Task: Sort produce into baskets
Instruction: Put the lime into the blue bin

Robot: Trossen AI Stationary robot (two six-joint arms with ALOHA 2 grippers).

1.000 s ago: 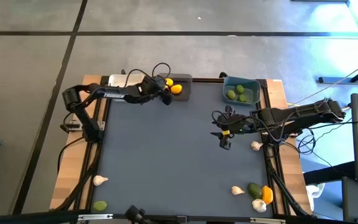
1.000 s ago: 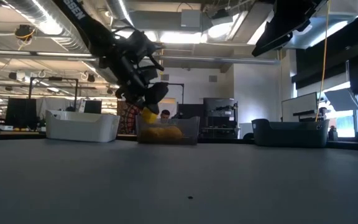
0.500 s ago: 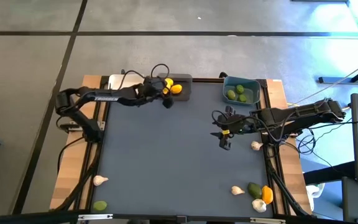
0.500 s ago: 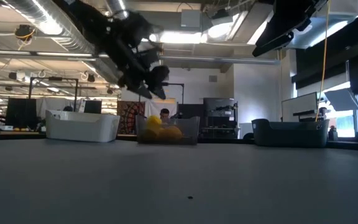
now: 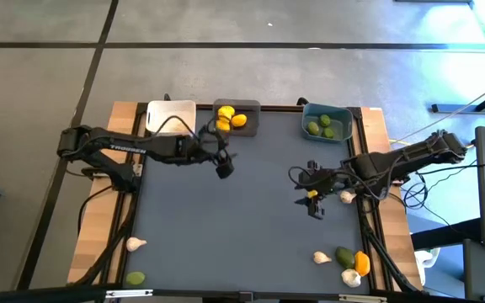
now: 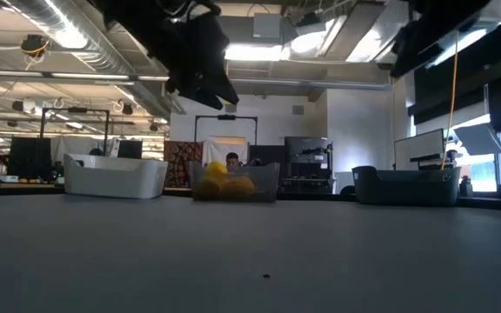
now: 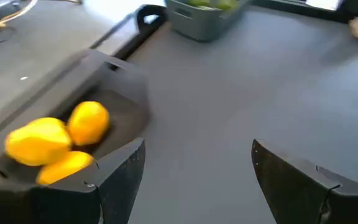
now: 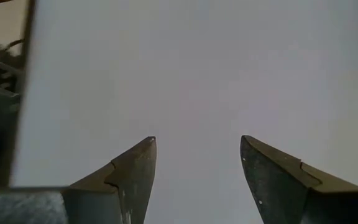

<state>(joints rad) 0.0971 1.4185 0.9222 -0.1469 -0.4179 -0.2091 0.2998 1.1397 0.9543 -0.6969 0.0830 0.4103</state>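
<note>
Three baskets are lined up along the worktop's far edge: white basket (image 6: 116, 175), dark grey basket (image 6: 235, 183) with yellow fruits (image 6: 224, 180) piled inside, teal basket (image 6: 405, 184). Left gripper (image 6: 200, 63) is hung above, clear of the grey one.

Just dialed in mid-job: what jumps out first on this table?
The bright yellow lemon-like fruits piled in the dark grey bin at the table's far edge stand out, with the open, empty left gripper just in front of it. Next, loose produce clusters at the near right corner, and the open right gripper hovers beside a whitish garlic-like bulb.
</note>
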